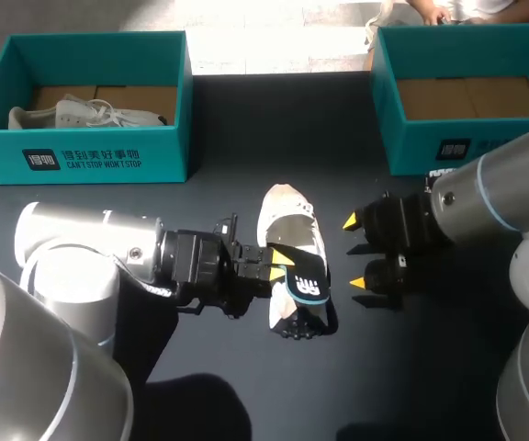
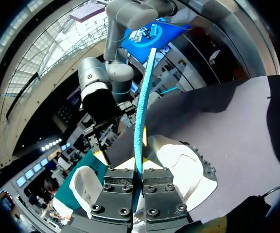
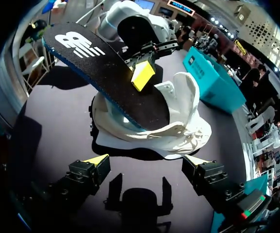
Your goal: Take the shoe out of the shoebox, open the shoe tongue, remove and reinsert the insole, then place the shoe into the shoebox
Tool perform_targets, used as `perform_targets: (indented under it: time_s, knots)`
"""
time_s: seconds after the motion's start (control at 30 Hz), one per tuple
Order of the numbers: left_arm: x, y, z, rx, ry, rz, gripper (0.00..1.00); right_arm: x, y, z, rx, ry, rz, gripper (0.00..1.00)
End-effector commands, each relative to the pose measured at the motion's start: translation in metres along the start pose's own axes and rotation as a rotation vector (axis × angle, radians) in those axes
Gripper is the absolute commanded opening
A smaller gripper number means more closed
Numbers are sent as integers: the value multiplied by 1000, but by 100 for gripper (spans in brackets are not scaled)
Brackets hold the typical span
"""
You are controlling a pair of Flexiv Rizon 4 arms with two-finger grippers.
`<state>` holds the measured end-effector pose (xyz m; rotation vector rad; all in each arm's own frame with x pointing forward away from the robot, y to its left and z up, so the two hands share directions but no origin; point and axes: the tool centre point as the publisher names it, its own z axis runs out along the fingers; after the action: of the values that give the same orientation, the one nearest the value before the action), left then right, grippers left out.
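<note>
Left gripper (image 1: 278, 266) is clamped on the dark, blue-edged insole (image 1: 307, 285), pinching it by its edge. The insole slants over the white shoe (image 1: 287, 220), which lies on the table (image 1: 228, 138) just beyond those fingers. Right gripper (image 1: 354, 253) hovers just beside the shoe's other side, facing the left one, fingers spread wide, holding nothing.

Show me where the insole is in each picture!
Head view: the insole is in the left gripper, over the white shoe.
Left wrist view: seen edge-on, a thin blue strip rising out of the left gripper.
Right wrist view: the dark slab above the shoe, ahead of the open right gripper.
Shared landmark: the white shoe.
</note>
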<state>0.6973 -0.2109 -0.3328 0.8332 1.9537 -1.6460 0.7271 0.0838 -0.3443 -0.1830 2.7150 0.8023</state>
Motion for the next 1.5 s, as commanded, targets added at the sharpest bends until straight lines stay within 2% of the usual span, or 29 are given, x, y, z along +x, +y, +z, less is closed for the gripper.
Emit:
perform_targets:
  time_s: [0.03, 0.27, 0.4, 0.43, 0.47, 0.63, 0.77, 0.9, 0.93, 0.97, 1.23, 1.5]
  knots:
    - [1, 16, 7, -3, -5, -5, 0, 1, 0, 0, -1, -2, 0, 100]
    - [-2, 37, 7, -37, -20, -32, 0, 1, 0, 0, -1, -2, 0, 100]
    - [-7, 34, 6, -36, -22, -39, 0, 1, 0, 0, -1, -2, 0, 100]
    - [-8, 28, 5, -32, -25, -37, 7, 1, 0, 0, -1, -2, 0, 100]
    - [-10, 22, 4, -26, -30, -28, 36, 1, 0, 0, -1, -2, 0, 100]
    - [-17, 4, -2, -7, -46, 11, 45, 1, 0, 0, -1, -2, 0, 100]
    - [-18, -8, -6, 11, -51, 33, 43, 1, 0, 0, -1, -2, 0, 100]
    - [-12, -18, -8, 19, -41, 44, 31, 1, 0, 0, -1, -2, 0, 100]
    - [-11, -19, -8, 22, -35, 41, 11, 1, 0, 0, -1, -2, 0, 100]
    - [-10, -20, -8, 21, -31, 38, 0, 1, 0, 0, -1, -2, 0, 100]
    - [1, -11, 9, 3, 6, 19, 0, 1, 0, 0, -1, -2, 0, 100]
    - [-2, 18, 15, -43, 5, 12, 0, 1, 0, 0, -1, -2, 0, 100]
